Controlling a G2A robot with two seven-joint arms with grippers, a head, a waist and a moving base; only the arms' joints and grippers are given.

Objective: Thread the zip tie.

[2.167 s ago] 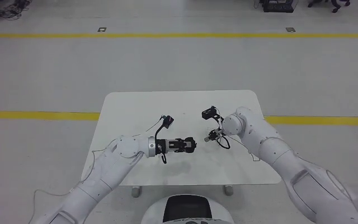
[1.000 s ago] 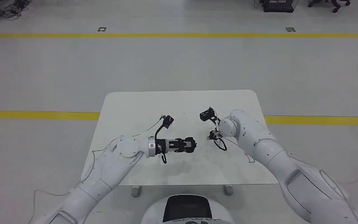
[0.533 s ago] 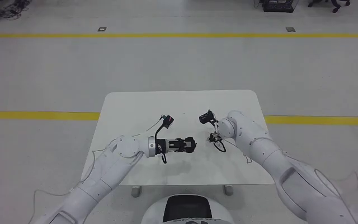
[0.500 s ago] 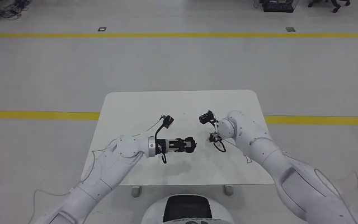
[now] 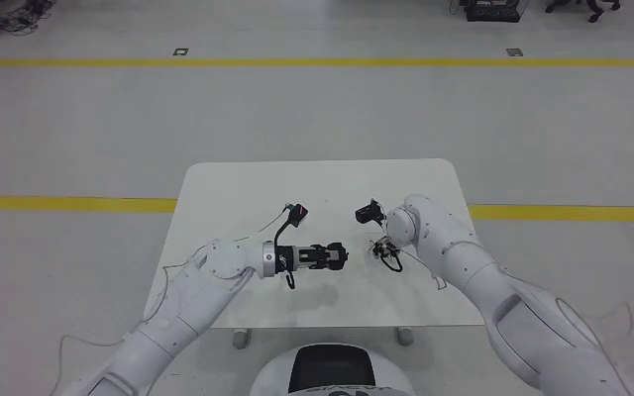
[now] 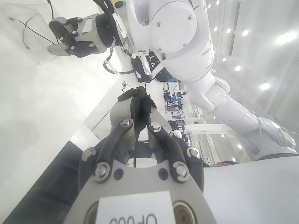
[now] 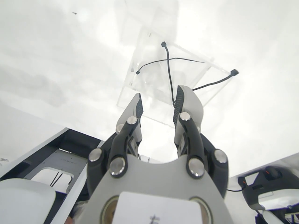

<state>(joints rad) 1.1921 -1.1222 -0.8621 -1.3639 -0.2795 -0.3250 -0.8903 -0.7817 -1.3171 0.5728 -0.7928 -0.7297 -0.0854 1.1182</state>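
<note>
Over clear box (image 7: 130,87) on table (image 5: 248,188): right gripper (image 7: 158,94), jaws apart, above loose black zip ties (image 7: 168,59). Left gripper (image 6: 140,100) near it, over table, jaws pressed together.

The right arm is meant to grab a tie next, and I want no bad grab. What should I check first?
1. Right gripper open: ok.
2. Zip tie centred between its fingers: not ok, it runs beside one finger.
3. That tie free of others: not ok, a second tie crosses it in the clear tray.
4. Left gripper apart from the right one: ok in the top view.
5. Left gripper holding a tie: cannot tell, though shut.
</note>
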